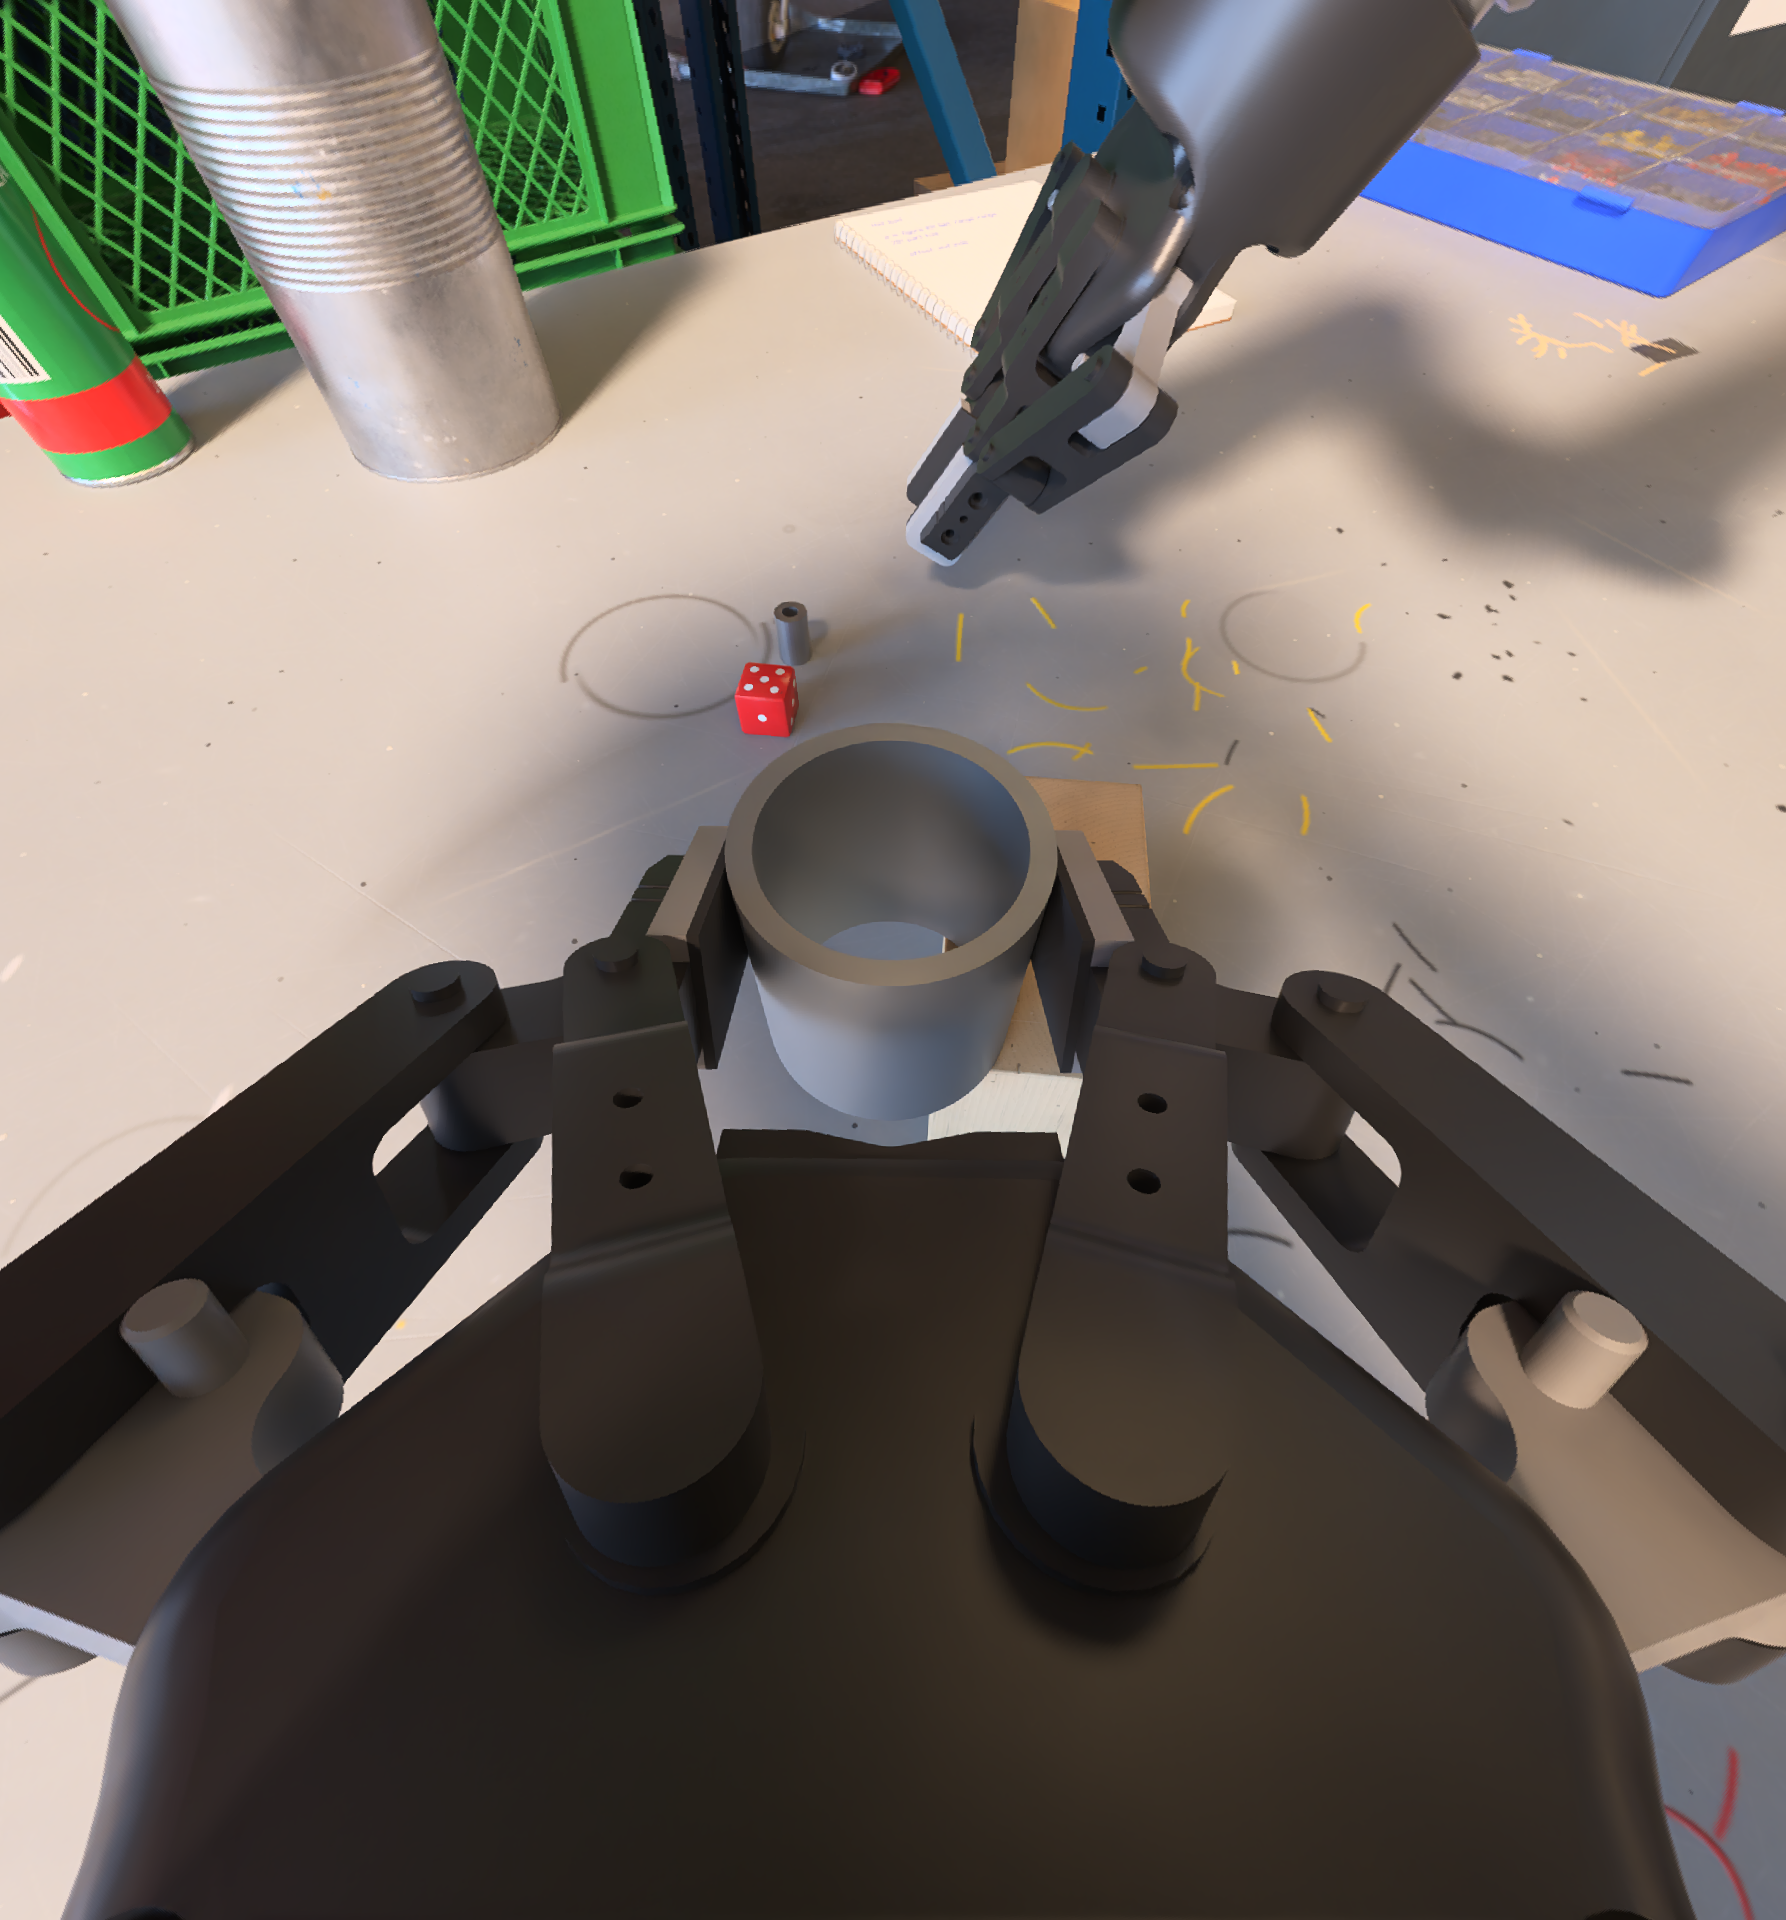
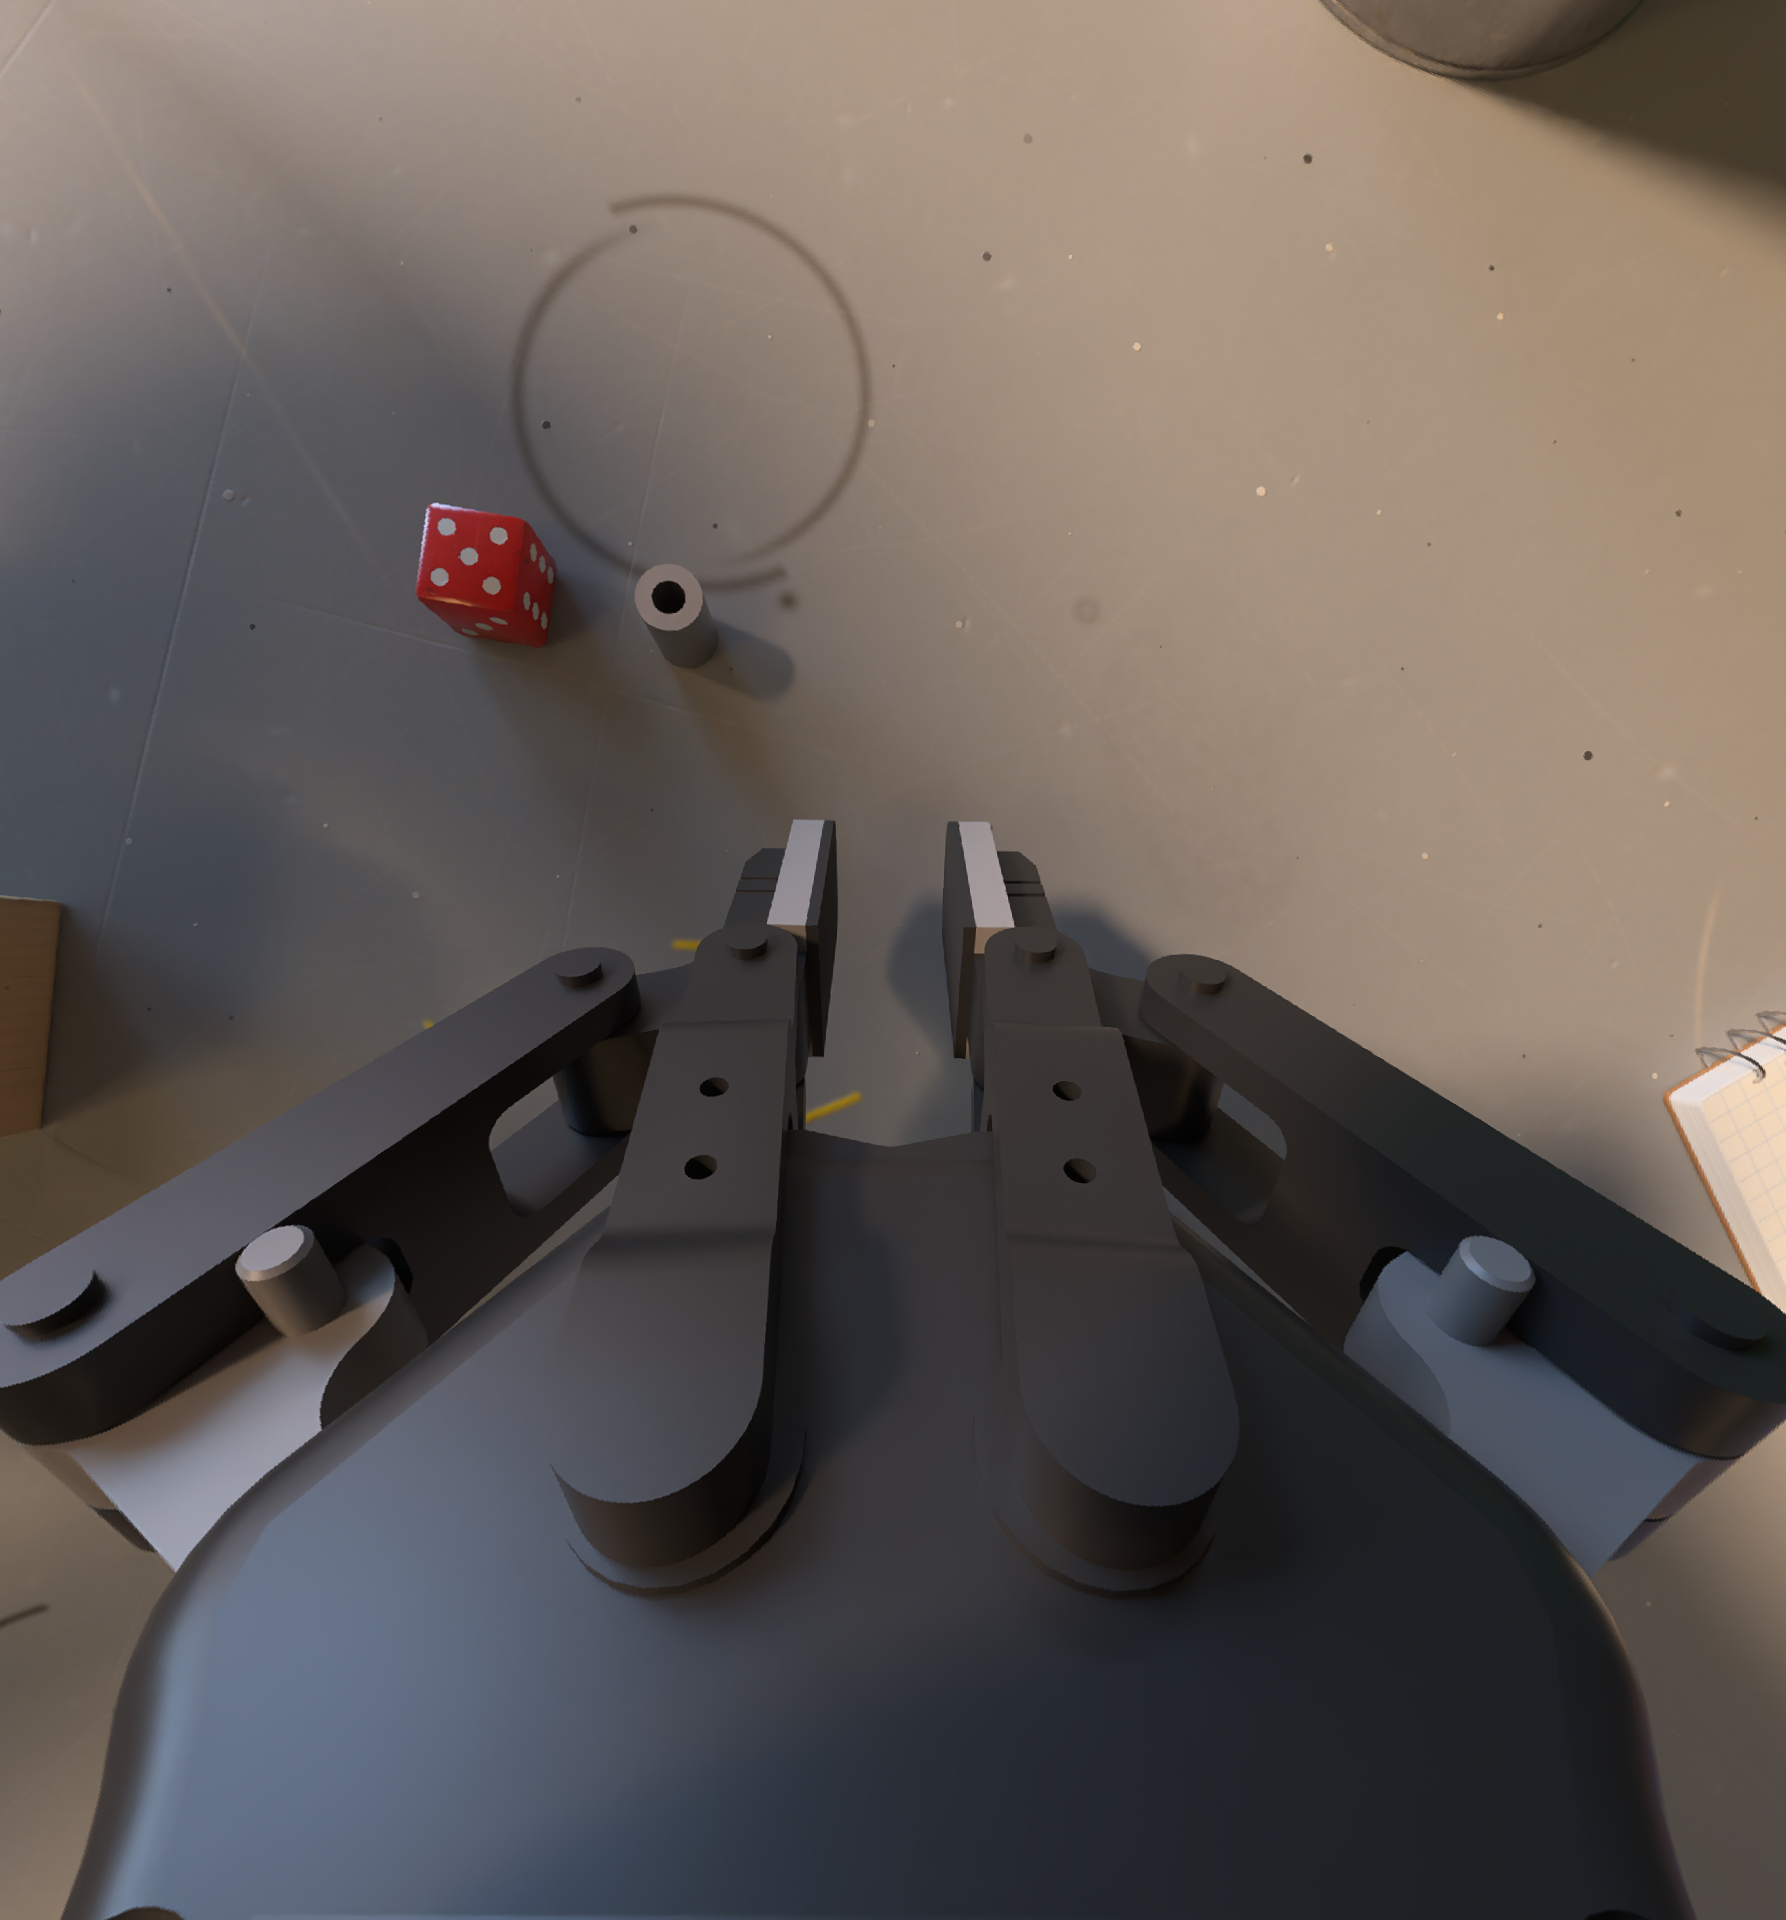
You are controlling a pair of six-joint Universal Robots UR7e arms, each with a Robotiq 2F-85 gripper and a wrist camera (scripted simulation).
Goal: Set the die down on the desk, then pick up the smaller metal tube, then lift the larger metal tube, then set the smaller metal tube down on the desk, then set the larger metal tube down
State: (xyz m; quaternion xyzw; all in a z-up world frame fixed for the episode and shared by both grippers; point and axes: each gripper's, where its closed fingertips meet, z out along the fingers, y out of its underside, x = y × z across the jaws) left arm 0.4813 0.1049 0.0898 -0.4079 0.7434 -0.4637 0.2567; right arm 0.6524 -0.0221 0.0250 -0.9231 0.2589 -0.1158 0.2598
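Observation:
My left gripper (image 1: 891,883) is shut on the larger metal tube (image 1: 889,1018), a wide grey open ring held upright between both pads, above a small wooden block (image 1: 1102,831). The smaller metal tube (image 1: 791,631) stands upright on the desk, free, just beyond the red die (image 1: 766,699). In the right wrist view the die (image 2: 484,574) sits left of the smaller tube (image 2: 675,613), both ahead and left of my right gripper (image 2: 889,883). That gripper is empty with a narrow gap between its pads. It also shows in the left wrist view (image 1: 946,530), hovering low over the desk.
A tall silver threaded pipe (image 1: 380,260), a green crate (image 1: 556,125) and a green can (image 1: 37,343) stand at the back left. A spiral notepad (image 1: 930,249) (image 2: 1782,1195) and a blue parts box (image 1: 1616,177) lie at the back right. Pencil circles and yellow shavings mark the desk.

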